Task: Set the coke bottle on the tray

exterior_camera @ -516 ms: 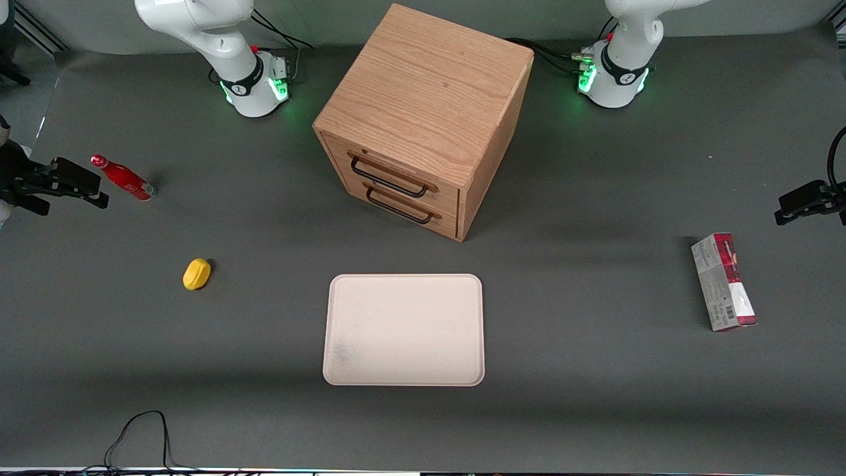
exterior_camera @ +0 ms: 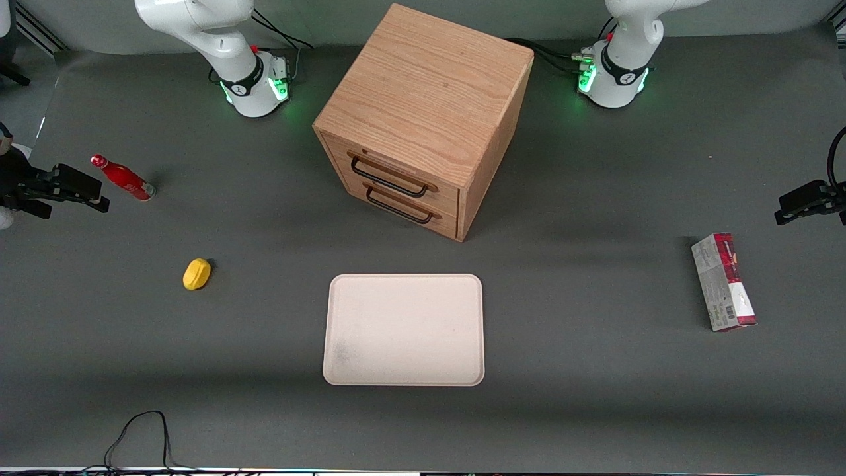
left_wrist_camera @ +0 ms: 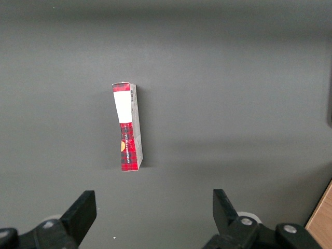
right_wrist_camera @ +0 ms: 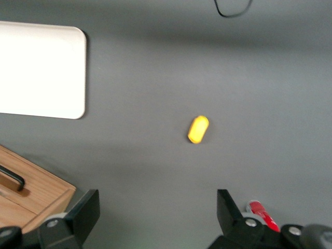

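The coke bottle (exterior_camera: 123,178), small and red with a red cap and silvery base, lies on its side on the grey table toward the working arm's end. Its red end also shows in the right wrist view (right_wrist_camera: 262,214). My right gripper (exterior_camera: 89,190) hovers beside the bottle's cap end, apart from it. In the right wrist view the gripper (right_wrist_camera: 157,205) is open and empty over bare table. The cream tray (exterior_camera: 404,329) lies flat and empty in front of the drawer cabinet, nearer the front camera. It also shows in the right wrist view (right_wrist_camera: 41,70).
A wooden drawer cabinet (exterior_camera: 423,119) with two shut drawers stands mid-table. A small yellow object (exterior_camera: 197,274) lies between bottle and tray, seen also in the right wrist view (right_wrist_camera: 198,129). A red-and-grey carton (exterior_camera: 724,281) lies toward the parked arm's end.
My right gripper has shifted slightly, staying beside the bottle's cap end. The bottle, tray and other objects have not moved.
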Tool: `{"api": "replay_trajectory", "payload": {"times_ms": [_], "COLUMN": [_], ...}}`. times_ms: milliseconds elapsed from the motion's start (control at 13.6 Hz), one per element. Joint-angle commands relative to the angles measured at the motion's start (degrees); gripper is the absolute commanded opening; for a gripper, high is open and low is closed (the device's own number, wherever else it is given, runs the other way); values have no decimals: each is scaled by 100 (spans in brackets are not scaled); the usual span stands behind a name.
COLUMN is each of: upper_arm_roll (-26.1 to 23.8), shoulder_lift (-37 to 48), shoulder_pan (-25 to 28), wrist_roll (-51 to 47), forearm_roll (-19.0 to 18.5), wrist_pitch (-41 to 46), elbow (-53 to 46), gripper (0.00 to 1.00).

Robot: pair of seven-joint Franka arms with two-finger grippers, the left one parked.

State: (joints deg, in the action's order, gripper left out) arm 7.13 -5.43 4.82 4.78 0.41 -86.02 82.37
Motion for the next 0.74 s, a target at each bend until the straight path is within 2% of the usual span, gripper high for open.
{"api": "replay_trajectory", "payload": {"times_ms": [0,221,368,516,663], "upper_arm_roll": [51,839,1629,2394,2818], "shoulder_lift": [348,944,1437,1693,1895], "shoulder_pan": [-191,-218,-201,-192,-192], "wrist_roll": [32,864,1531,2453,2913], "forearm_roll": [-435,-454,-463,-463,-472], "wrist_pitch": [15,-632,-1449,-2030,-2706], "elbow": [865,2129,3228,3916,4601], "gripper": [100,100,100,100,100]}}
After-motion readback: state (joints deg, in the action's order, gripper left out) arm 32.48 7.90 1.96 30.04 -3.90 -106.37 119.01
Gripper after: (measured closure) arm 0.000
